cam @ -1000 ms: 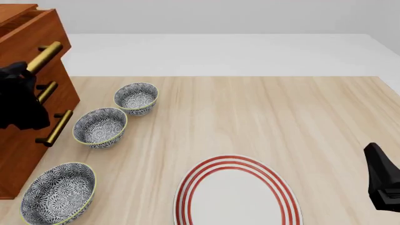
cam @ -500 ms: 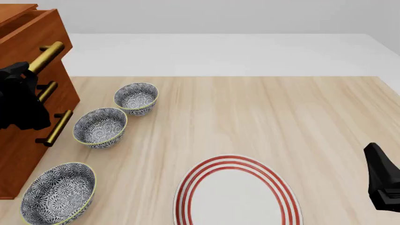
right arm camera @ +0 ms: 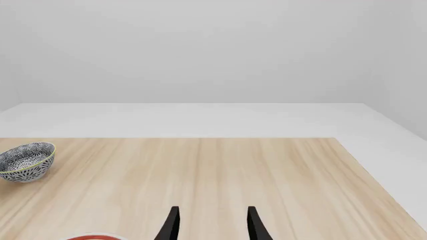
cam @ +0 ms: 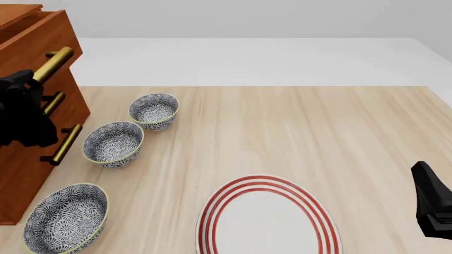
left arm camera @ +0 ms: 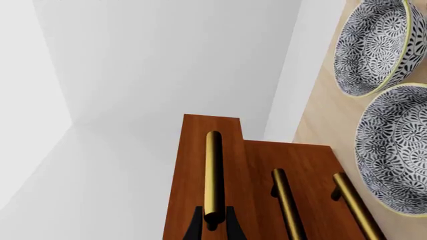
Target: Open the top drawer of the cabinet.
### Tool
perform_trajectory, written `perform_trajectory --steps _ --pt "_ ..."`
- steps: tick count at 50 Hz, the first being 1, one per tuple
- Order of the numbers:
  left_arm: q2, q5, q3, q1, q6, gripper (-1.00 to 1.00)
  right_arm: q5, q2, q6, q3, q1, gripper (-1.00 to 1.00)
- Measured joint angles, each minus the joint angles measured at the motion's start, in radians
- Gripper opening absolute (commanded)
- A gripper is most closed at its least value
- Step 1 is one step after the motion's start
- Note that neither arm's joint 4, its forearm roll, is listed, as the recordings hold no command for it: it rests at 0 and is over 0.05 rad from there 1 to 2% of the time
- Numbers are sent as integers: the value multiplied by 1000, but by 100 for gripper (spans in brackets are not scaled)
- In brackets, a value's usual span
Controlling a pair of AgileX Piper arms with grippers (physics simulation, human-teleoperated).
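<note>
Left gripper (left arm camera: 213, 226) clamped on top drawer (left arm camera: 200, 165) brass handle (left arm camera: 213, 175).

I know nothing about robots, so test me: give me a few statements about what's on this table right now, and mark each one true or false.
1. The left tool has its fingers on either side of the brass bar handle of the top drawer of the tall reddish-brown wooden cabinet. True.
2. The top drawer is flush with the two drawers below. False: its front sticks out beyond them.
3. Three patterned black-and-white bowls sit on the table beside the cabinet. True.
4. The right tool is gripping the white plate with red rings. False: its fingers are apart with nothing between them, above the wooden table.
5. A bowl sits on the plate. False: the plate is bare.
</note>
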Motion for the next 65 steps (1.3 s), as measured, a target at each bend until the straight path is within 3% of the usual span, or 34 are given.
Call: perform_trajectory --steps 32,33,46,65 --pt "1 -7 3 -8 2 -100 0 0 0 0 0 100" --pt "1 -6 3 -9 2 100 0 0 0 0 0 100" --pt "-56 34 21 -29 16 100 0 0 0 0 0 100" --pt "-265 196 78 -51 42 100 0 0 0 0 0 100"
